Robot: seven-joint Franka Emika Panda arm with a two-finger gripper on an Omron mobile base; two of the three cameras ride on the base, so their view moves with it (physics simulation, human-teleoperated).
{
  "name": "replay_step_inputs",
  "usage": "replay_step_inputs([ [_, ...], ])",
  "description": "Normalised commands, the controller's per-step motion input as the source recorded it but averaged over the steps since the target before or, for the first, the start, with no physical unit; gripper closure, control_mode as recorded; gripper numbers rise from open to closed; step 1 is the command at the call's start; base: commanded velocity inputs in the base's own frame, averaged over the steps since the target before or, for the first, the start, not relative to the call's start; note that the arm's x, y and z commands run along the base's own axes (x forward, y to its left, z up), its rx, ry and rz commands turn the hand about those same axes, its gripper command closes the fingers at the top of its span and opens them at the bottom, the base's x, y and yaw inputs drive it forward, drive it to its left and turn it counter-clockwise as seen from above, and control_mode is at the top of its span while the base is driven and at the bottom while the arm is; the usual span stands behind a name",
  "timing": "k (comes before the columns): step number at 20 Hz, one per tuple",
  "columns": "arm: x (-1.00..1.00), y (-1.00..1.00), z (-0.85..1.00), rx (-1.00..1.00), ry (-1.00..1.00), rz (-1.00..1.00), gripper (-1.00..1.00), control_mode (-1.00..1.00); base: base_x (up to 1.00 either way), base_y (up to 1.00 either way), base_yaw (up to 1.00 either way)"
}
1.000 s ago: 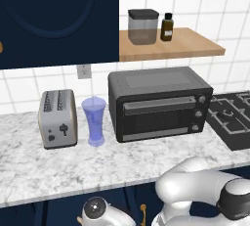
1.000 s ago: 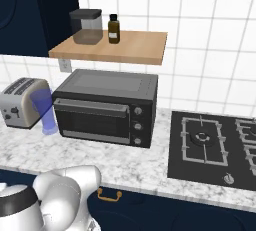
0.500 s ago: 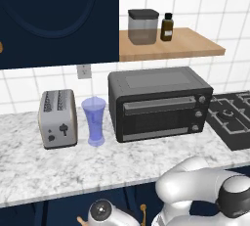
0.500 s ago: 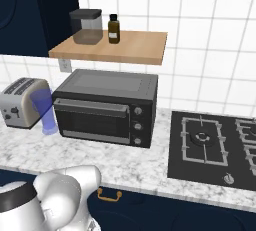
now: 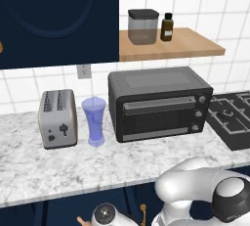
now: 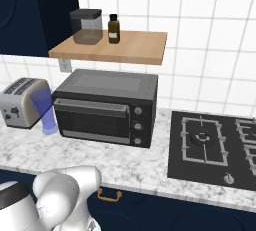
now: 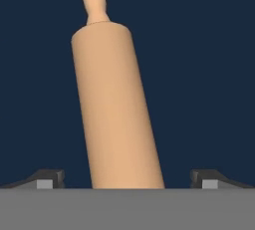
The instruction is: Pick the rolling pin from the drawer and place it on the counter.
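Note:
The rolling pin (image 7: 117,109), a light-brown wooden cylinder with a knobbed handle at its far end, lies on the dark blue drawer floor (image 7: 209,74) in the hand view. My gripper (image 7: 127,180) is open and right over its near part. One fingertip (image 7: 49,178) stands off to the left of the pin, the other well off to the right, and neither touches the wood. In the left base view the hand (image 5: 105,215) sits low, below the front edge of the marbled counter (image 5: 53,171), which also shows in the right base view (image 6: 150,170).
On the counter stand a silver toaster (image 5: 57,118), a blue glass (image 5: 93,121) and a black toaster oven (image 5: 158,102). A black hob (image 6: 215,142) lies to the right. Above is a wooden shelf (image 5: 171,46) with a jar and a bottle. A gold drawer handle (image 6: 109,195) sits under the counter edge.
In the left base view the hand has sunk lower and slid a little to the right below the counter edge. Everything on the counter is where it was.

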Motion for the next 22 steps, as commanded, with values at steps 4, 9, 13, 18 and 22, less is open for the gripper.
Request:
replay_step_inputs([
  [4, 0.00, 0.00, -0.12, 0.00, 0.01, 0.00, -1.00, -1.00, 0.00, 0.00, 0.00],
  [9, 0.00, 0.00, -0.03, 0.00, 0.00, 0.00, 1.00, -1.00, 0.00, 0.00, 0.00],
  [13, 0.00, 0.00, 0.00, 0.00, 0.00, 0.00, 1.00, -1.00, 0.00, 0.00, 0.00],
  [18, -0.11, 0.13, 0.12, -0.01, 0.00, -0.02, 1.00, -1.00, 0.00, 0.00, 0.00],
  [22, -0.22, 0.39, 0.41, 0.00, -0.01, -0.06, 1.00, -1.00, 0.00, 0.00, 0.00],
])
